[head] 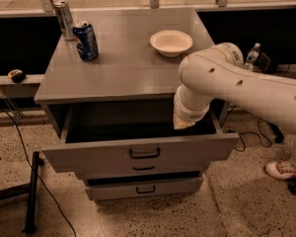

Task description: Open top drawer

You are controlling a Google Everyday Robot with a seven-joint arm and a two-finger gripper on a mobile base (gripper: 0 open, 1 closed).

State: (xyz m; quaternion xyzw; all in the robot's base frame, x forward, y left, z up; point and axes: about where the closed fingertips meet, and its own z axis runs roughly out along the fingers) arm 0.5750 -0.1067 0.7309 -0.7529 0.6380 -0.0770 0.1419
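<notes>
The top drawer (103,158) of the grey cabinet stands pulled out, its wide grey front facing me with the black bar handle (144,153) at centre. Its dark interior shows behind the front. My white arm (237,80) reaches in from the right. My gripper (182,123) is at the arm's end, over the right part of the open drawer, just behind the front panel and well right of the handle. It holds nothing that I can see.
On the cabinet top (123,68) stand a blue can (85,41), a silver can (65,19) and a white bowl (171,42). Two smaller drawers (143,168) (145,188) sit below, slightly out. A black stand (32,191) and cable lie at left. A shoe (281,170) is at right.
</notes>
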